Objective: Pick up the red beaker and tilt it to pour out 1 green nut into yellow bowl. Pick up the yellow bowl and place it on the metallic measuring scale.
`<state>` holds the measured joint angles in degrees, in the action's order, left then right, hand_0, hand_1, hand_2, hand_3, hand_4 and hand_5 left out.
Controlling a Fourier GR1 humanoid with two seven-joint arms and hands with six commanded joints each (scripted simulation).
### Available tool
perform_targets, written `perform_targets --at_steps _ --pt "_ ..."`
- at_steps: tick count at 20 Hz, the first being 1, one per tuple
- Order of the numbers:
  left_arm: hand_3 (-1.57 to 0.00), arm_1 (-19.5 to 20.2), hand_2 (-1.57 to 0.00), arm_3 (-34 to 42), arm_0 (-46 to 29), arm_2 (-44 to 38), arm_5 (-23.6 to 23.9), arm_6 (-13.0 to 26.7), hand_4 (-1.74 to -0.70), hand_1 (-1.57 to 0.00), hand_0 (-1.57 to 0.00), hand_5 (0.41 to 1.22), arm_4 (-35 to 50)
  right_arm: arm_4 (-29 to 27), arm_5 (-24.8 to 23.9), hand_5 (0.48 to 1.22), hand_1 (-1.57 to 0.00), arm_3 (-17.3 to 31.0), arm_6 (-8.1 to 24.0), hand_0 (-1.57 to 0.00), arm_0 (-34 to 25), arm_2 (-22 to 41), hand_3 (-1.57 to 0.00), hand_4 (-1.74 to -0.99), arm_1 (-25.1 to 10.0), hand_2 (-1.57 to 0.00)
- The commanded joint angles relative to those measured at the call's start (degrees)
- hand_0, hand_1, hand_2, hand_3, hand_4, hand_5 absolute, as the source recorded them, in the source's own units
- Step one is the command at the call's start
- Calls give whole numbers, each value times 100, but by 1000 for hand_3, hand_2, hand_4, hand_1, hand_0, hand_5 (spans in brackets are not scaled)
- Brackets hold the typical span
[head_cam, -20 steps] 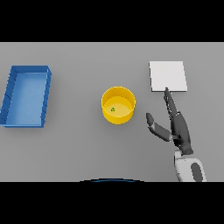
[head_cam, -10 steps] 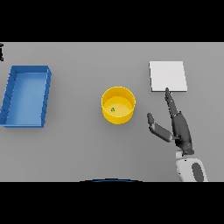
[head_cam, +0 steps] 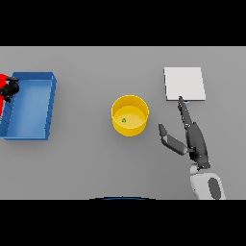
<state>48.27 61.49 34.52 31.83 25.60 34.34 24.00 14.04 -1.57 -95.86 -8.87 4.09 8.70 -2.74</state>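
Note:
The yellow bowl (head_cam: pixel 129 115) stands in the middle of the table with one green nut (head_cam: pixel 124 120) inside it. To its right my right hand (head_cam: pixel 194 139) is open, fingers straight toward the metallic scale (head_cam: pixel 184 83), thumb spread toward the bowl, a short gap from it. At the far left edge my left hand (head_cam: pixel 9 89) shows dark against the red beaker (head_cam: pixel 2 96), which is mostly cut off by the frame. The hand looks curled round the beaker, above the left wall of the blue bin.
A blue rectangular bin (head_cam: pixel 30 104) lies at the left of the table. The flat white-grey scale plate sits at the back right, just beyond my right fingertips.
The left hand with the red beaker has come into view at the far left edge, over the bin's side. My right hand has barely moved.

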Motion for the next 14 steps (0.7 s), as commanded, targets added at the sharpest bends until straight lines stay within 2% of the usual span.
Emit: perform_targets --at_steps 1,2,3,4,6,8,9,11,14 --pt "-1368 87 -1571 147 -54 52 -143 -93 -1493 -1571 -1571 827 85 76 -75 675 1 37 118 1 -91 16 1 -1165 42 1" --pt "-1238 194 -1489 257 -84 141 -406 -230 -1311 -1545 -1571 774 69 59 -71 671 1 19 131 1 -103 -28 1 -1163 -12 1" --pt "-1098 262 -1311 361 -113 216 -623 -437 -1155 -1380 -1495 740 59 43 -65 669 1 63 122 1 -94 -58 1 -1159 -42 1" --pt "-884 287 -1049 481 -212 179 -894 -677 -1031 -1104 -1253 714 220 68 -66 669 1 87 37 1 -67 -27 1 -1161 -30 1" --pt "-565 450 -671 545 -323 115 -1285 -733 -870 -706 -802 682 424 -10 -17 673 1 23 -21 1 -24 -32 1 -1156 -33 1" --pt "-361 598 -429 643 -302 262 -1441 -618 -785 -452 -513 656 269 29 -20 680 1 5 -113 1 52 -18 1 -1147 -64 1" --pt "-289 582 -343 544 -257 334 -1517 -633 -762 -361 -410 651 170 -39 16 685 1 -41 -48 1 -21 -34 1 -1145 -61 1" --pt "-185 484 -219 376 -200 371 -1457 -698 -741 -231 -262 648 54 34 32 690 1 -1 -70 1 38 40 1 -1156 -38 1" --pt "-94 253 -112 100 -49 435 -1299 -771 -715 -118 -134 647 -135 80 -26 688 1 -7 -3 1 19 17 1 -1173 -45 1"
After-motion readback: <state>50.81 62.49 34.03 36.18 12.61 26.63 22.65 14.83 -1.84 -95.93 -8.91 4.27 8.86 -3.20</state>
